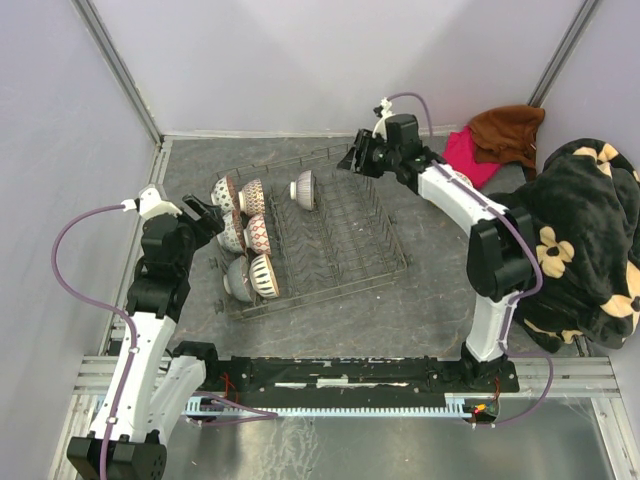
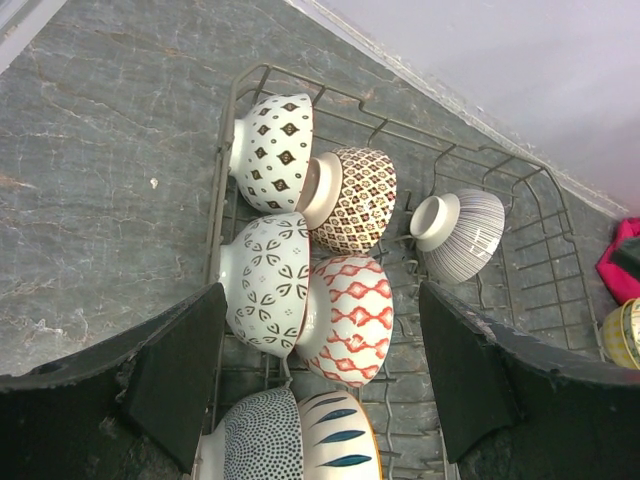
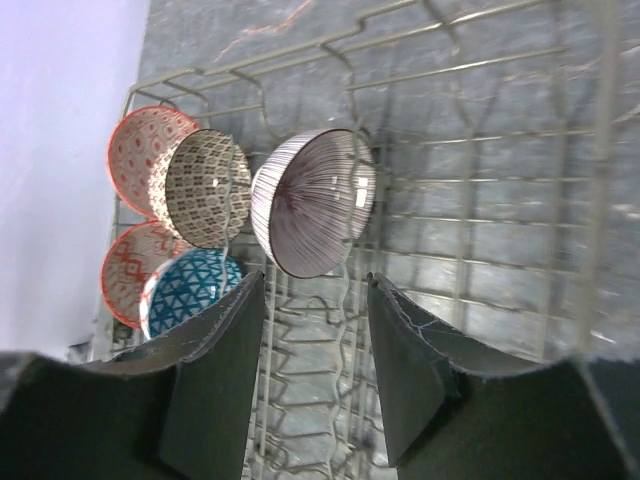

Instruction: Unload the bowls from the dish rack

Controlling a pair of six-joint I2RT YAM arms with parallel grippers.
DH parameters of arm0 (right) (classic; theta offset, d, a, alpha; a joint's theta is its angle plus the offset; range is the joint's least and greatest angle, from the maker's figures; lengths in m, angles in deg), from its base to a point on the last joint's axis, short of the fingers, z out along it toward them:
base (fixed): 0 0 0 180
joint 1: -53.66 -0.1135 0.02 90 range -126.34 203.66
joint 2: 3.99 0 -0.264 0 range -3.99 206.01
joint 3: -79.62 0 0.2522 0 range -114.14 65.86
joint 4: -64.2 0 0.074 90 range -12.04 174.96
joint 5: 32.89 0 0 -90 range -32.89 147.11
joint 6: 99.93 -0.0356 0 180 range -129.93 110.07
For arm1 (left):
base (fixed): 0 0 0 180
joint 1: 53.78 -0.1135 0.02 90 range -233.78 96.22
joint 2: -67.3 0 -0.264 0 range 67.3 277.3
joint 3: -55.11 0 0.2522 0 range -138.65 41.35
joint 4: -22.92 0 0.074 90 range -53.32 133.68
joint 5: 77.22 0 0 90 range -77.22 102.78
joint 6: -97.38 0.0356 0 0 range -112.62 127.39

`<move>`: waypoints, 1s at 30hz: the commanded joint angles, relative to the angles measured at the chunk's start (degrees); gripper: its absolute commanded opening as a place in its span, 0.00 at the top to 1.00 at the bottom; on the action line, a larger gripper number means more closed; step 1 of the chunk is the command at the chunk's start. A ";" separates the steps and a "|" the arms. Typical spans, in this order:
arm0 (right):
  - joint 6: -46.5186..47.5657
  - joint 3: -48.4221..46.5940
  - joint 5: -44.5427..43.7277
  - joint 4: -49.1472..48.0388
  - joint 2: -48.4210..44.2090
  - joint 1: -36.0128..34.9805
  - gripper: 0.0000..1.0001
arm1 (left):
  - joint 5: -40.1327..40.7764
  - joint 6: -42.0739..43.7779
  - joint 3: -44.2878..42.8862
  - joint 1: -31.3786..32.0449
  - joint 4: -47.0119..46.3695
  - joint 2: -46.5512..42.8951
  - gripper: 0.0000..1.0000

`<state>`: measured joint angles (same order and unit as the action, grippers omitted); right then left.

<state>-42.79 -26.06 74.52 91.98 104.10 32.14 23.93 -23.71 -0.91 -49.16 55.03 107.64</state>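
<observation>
The left gripper is spread wide and the right one is about half open, with nothing between their fingers. Just ahead of the left gripper (image 2: 320, 300), a white leaf-patterned bowl (image 2: 268, 285) and a red lattice bowl (image 2: 350, 320) stand on edge side by side, with another pair beyond them and a third pair beneath the fingers, all at that end of the dish rack (image 1: 350, 240). The right gripper (image 3: 315, 285) points at a lone striped bowl (image 3: 312, 200) standing on edge just past its fingertips, and the other bowls are crowded farther off to its left.
</observation>
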 commanded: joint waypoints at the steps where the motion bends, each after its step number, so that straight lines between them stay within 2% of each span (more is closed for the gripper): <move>1: -10.56 1.86 8.54 -17.95 4.59 -1.92 0.48 | -1.56 -1.69 -0.92 0.02 -0.94 -0.81 0.16; 7: -16.25 -0.29 10.85 -25.62 10.81 -3.79 0.50 | -1.27 -1.45 -0.72 0.01 -0.95 -0.87 0.16; 18: -17.86 -3.98 10.52 -27.03 16.52 -5.91 0.52 | -1.11 -1.21 -0.85 0.03 -1.03 -0.78 0.16; 30: -19.26 -4.81 10.60 -28.42 19.33 -6.58 0.62 | -0.96 -0.93 -0.89 -0.01 -1.03 -0.61 0.16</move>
<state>-61.17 -28.75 84.27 67.61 122.87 25.91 23.12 -23.71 -0.91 -49.16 55.03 107.60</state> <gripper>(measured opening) 0.400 0.843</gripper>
